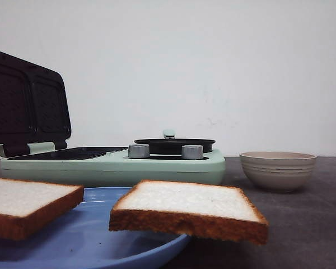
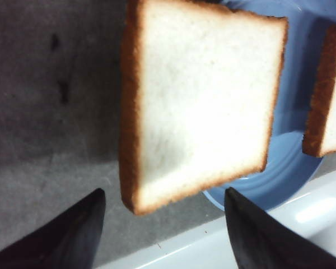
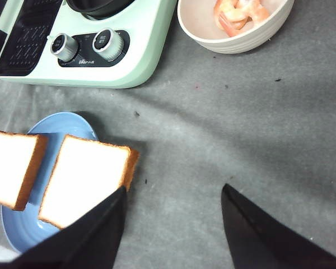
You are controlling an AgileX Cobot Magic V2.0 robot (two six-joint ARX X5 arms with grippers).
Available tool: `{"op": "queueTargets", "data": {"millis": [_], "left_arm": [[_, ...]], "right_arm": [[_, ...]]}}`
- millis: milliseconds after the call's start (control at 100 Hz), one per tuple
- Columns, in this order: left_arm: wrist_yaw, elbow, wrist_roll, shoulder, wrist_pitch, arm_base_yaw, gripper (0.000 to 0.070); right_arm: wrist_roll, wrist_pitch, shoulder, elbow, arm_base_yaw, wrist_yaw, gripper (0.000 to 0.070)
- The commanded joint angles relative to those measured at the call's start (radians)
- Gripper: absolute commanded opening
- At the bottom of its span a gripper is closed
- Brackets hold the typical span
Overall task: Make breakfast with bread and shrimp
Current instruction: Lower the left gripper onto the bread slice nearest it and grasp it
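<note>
A: Two bread slices (image 1: 189,203) on the blue plate (image 1: 95,246), lower left of frame, one overhanging its rim.

B: Both pincers spread, empty. Soft, light, crushable; pinch the crusty overhanging edge gently.

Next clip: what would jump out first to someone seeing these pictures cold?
Two bread slices on a blue plate fill the foreground, the right one overhanging the plate's rim. Behind stands a mint breakfast maker with its sandwich lid open, and to its right a bowl holding shrimp. Both tools are open and empty.
</note>
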Motion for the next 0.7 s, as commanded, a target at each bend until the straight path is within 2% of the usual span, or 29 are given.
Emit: {"op": "queueTargets", "data": {"millis": [0,440,690], "left_arm": [[0.019,0.013,0.018,0.028,0.006,-0.002,0.0364],[0.119,0.013,0.04,0.166,0.081,-0.002,0.036],[0.121,0.013,0.051,0.206,0.097,-0.002,0.0345]], "right_arm": [[-0.006,0.003,0.003,0.016,0.0,-0.004,0.0331],[-0.009,0.004,0.003,0.016,0.0,-0.004,0.0331],[-0.009,0.004,0.003,0.016,0.0,-0.004,0.0331]]}}
